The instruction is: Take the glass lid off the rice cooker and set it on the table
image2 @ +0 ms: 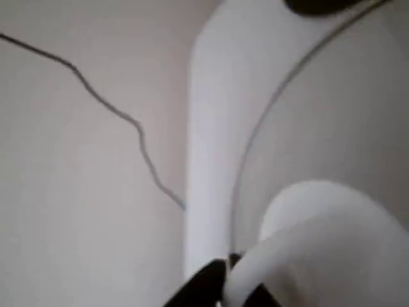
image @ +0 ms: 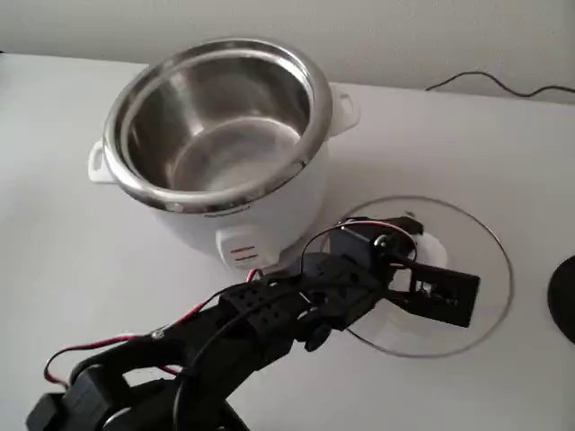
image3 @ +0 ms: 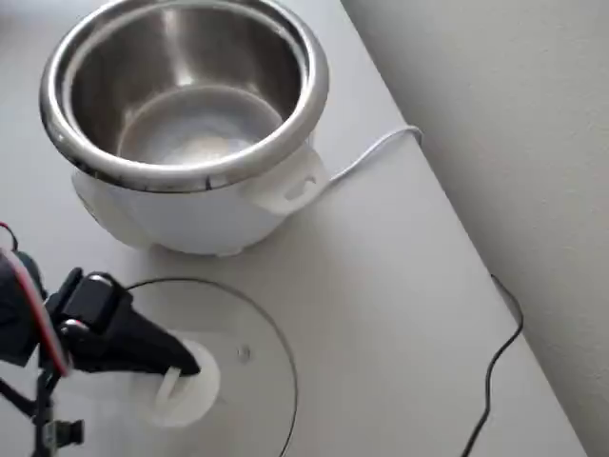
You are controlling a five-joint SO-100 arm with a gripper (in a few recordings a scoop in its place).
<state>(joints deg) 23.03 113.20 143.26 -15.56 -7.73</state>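
Glass lid (image: 467,296) lies flat on table (image: 72,242) beside open cooker (image: 216,144); black gripper (image3: 181,367) sits at its white knob (image3: 195,388), grip state unclear

Front-high, close wrist, overhead; shared glass lid (image: 467,269)

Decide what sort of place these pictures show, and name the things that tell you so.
Probably a home or test bench set up for kitchen chores, not a real kitchen: a plain white table against a bare wall, one rice cooker with its glass lid beside it, loose cables, and a black robot arm.
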